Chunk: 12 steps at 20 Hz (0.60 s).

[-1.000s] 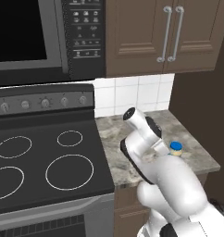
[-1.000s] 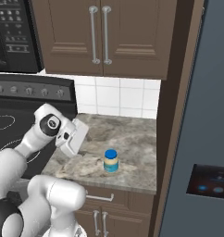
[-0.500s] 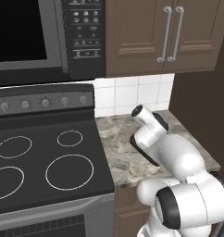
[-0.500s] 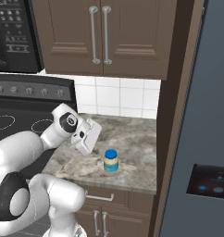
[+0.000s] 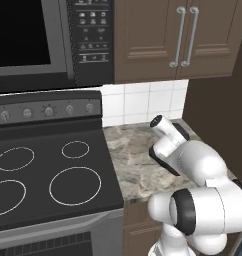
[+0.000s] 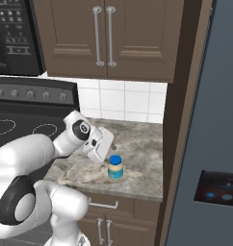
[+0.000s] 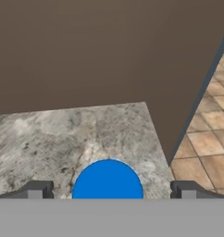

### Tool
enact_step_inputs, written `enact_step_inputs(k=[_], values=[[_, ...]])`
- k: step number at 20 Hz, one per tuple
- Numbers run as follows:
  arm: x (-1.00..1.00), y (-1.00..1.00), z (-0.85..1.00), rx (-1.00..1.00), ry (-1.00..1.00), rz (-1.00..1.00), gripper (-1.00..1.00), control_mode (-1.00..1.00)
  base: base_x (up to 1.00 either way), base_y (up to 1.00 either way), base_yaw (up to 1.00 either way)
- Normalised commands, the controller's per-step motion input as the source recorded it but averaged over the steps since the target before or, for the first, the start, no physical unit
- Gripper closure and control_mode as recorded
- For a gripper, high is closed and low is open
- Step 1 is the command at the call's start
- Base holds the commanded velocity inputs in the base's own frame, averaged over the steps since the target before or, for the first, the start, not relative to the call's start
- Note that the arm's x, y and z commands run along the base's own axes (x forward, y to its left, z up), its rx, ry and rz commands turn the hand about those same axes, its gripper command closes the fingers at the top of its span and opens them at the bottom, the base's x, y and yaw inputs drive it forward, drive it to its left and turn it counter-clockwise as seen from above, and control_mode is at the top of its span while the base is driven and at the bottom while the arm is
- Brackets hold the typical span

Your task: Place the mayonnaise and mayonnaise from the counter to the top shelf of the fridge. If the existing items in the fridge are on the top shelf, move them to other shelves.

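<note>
One mayonnaise jar (image 6: 115,167), cream-yellow with a blue lid, stands on the marbled counter (image 6: 137,158) near its front edge. My gripper (image 6: 107,154) hangs just above and left of the jar, open. In the hand view the blue lid (image 7: 108,181) lies between the two dark fingertips (image 7: 37,190), which stand wide apart and do not touch it. The fridge (image 6: 210,110) rises at the right with its door shut, so the top shelf is hidden. In the left base view my arm (image 5: 193,165) covers the jar.
The black stovetop (image 5: 48,180) borders the counter (image 5: 128,150) on the left. Brown wall cabinets (image 6: 104,38) and a microwave (image 5: 38,40) hang above. A brown side panel (image 6: 174,120) stands between counter and fridge. Tiled floor (image 7: 206,139) lies beyond the counter's edge.
My arm has swung right across the counter, bringing the hand over the mayonnaise jar. The jar has not moved. The jaws have stayed open.
</note>
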Motion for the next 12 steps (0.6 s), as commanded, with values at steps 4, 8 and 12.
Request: enact_step_inputs(k=[4, 8, 12], values=[[-0.15, 0.16, -0.03, 0.0, 0.0, 0.0, -1.0, -1.0, 0.0, 0.0, 0.0], [-0.05, 0.19, -0.02, 0.0, 0.0, 0.0, -1.0, -1.0, 0.0, 0.0, 0.0], [0.06, 0.06, -0.11, 0.0, 0.0, 0.0, -1.0, -1.0, 0.0, 0.0, 0.0]])
